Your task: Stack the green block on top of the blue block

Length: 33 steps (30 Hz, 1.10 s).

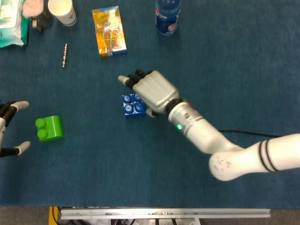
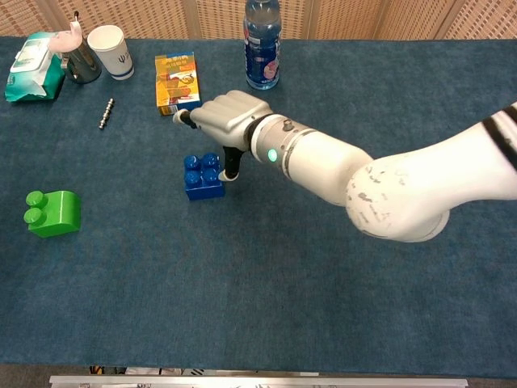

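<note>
Stack not started. Nothing is on the blue block, and the green block is not in either robot hand.

Nearest: green block [image 2: 53, 212] sits on the tabletop [image 2: 266, 299] at the left, studs facing left, untouched. In the head view the left robot hand [image 1: 8, 129] is at the frame edge just beside it, fingers spread with nothing between them. It's mostly cropped, so how close it is to contact is hard to judge. The chest view doesn't show it at all.

Mid: blue block [image 2: 203, 176] stands alone on the tabletop, studs up, well apart from the green one. Looks ready as the base.

Just behind it: right robot hand [image 2: 229, 118] is empty, fingers loosely apart and curved, pointing left. Thumb hangs down beside the block's right edge; cannot tell if it touches.

Far edge: yellow box [image 2: 178, 82], water bottle [image 2: 262, 44], paper cup [image 2: 111, 51], wipes pack [image 2: 34, 65], small metal rod [image 2: 106, 113]. None are in the way.

Left to do: grasp green, carry it right, seat it on the blue studs. My read: left robot hand is best placed for the pick.
</note>
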{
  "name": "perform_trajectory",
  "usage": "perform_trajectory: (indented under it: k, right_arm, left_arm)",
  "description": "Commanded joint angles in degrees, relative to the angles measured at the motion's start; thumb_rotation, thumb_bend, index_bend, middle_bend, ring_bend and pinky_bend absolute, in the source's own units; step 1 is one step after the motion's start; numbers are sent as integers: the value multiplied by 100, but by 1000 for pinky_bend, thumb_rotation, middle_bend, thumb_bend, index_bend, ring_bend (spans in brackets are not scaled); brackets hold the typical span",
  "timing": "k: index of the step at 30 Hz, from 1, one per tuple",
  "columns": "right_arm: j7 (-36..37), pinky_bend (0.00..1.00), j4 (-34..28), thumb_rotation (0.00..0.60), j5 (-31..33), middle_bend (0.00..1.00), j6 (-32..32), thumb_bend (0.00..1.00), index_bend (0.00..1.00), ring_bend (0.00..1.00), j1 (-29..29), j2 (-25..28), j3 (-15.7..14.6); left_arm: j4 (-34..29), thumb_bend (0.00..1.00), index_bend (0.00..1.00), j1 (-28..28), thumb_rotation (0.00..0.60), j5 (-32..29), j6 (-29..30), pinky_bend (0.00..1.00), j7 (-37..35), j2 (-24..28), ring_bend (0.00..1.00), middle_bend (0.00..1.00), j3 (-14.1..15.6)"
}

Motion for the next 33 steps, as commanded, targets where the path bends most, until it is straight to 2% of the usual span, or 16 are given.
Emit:
perform_trajectory:
  k: [1,9,14,20,28,33]
  right_arm:
    - [224,332,-570,600,-427,180,303,164,48,137,-334,704,-131]
    - [607,332,-1331,600,-1196,180,680,165,48,137,-868,1908,-300]
    - [914,332,-1579,600,-1606,180,769,165,48,136,-1141,2384,-340]
    - [1256,332,-1705,600,-1933,187,753,164,48,137,-1389,2705,-362]
    - [1474,332,-1692,600,-2201,190,651,165,48,136,-1577,2838,-405]
    - [1536,332,-1716,600,-2320,194,604,165,48,137,-1654,2877,-403]
  left_arm:
    - [-58,39,204,-47,600,-31,-80,163,67,-5,280,277,1]
    - [-157,38,123,-232,600,-328,-566,163,513,-156,262,227,13]
    - [-103,38,106,-340,600,-644,-863,163,858,-360,258,208,-15]
    - [74,38,107,-410,600,-978,-1063,163,1228,-674,257,203,-44]
    - [255,38,107,-469,596,-1390,-1184,164,1499,-988,257,194,-122]
    - [309,38,99,-544,526,-1615,-1264,164,1726,-1116,188,137,-175]
